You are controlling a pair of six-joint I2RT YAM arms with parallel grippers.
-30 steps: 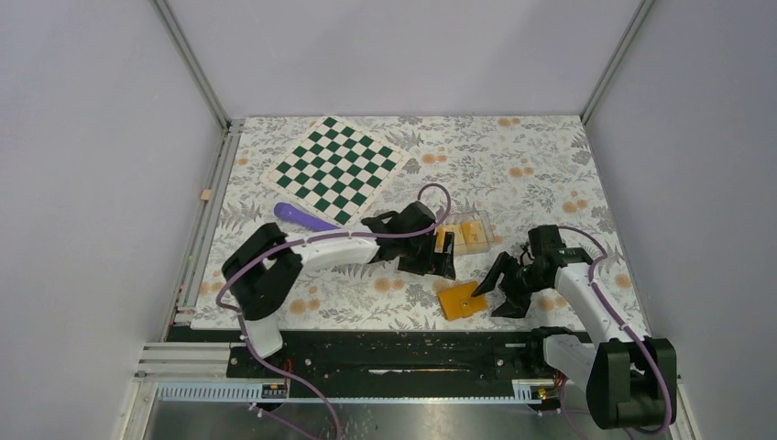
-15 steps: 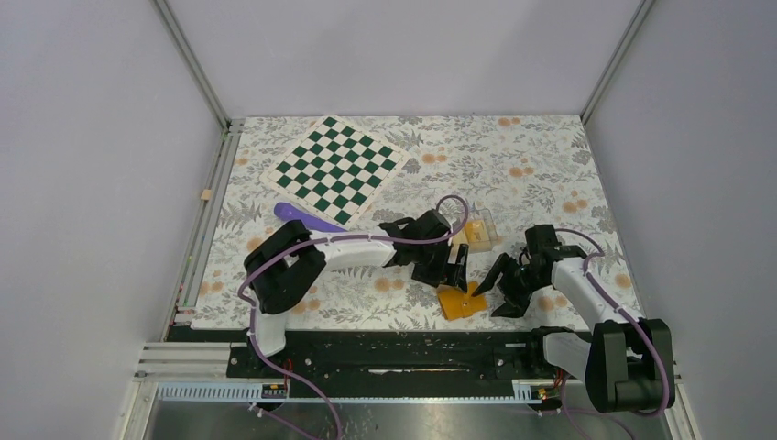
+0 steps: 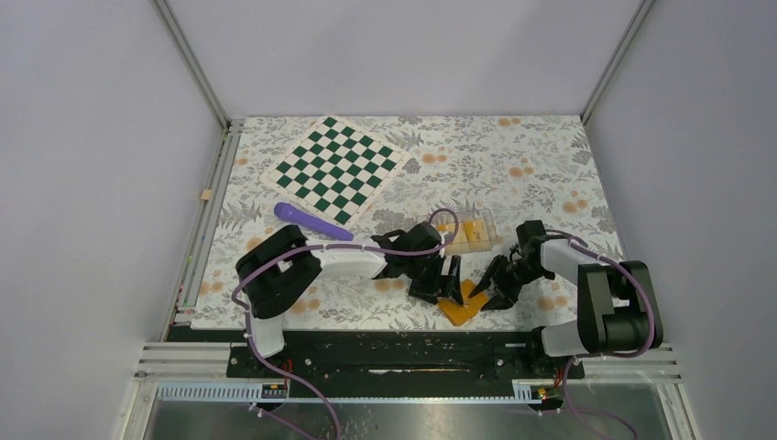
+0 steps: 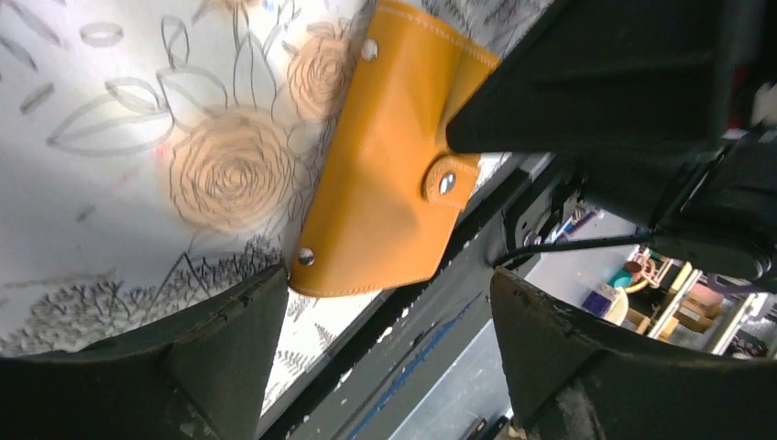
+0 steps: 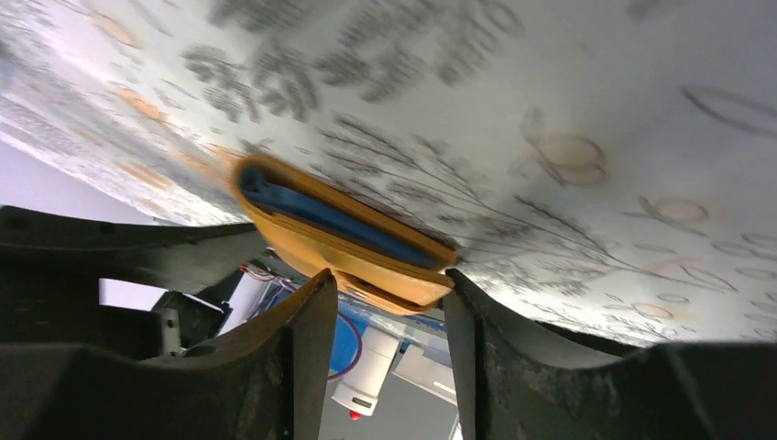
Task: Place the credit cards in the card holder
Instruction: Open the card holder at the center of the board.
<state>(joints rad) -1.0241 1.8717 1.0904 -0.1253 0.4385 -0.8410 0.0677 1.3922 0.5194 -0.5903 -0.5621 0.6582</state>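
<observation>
Top external view puts the card holder (image 3: 463, 302) flat on the floral table cover (image 3: 550, 165), close to the near edge and folded shut. From the left wrist its orange face shows, and the snap tab (image 4: 446, 181) looks fastened. The left gripper (image 4: 389, 293) hangs over it with fingers wide apart, holding nothing. From the right wrist the holder is seen edge-on, with blue lining in the slit. The right gripper (image 5: 380, 307) straddles its lower corner with only a narrow gap between the fingers; I cannot tell whether they pinch it. The step in hand looks like opening the holder. Next, one side likely has to pin it while the other frees the snap and lifts the flap. A clear box (image 3: 469, 231) just beyond holds tan pieces, perhaps the cards.
</observation>
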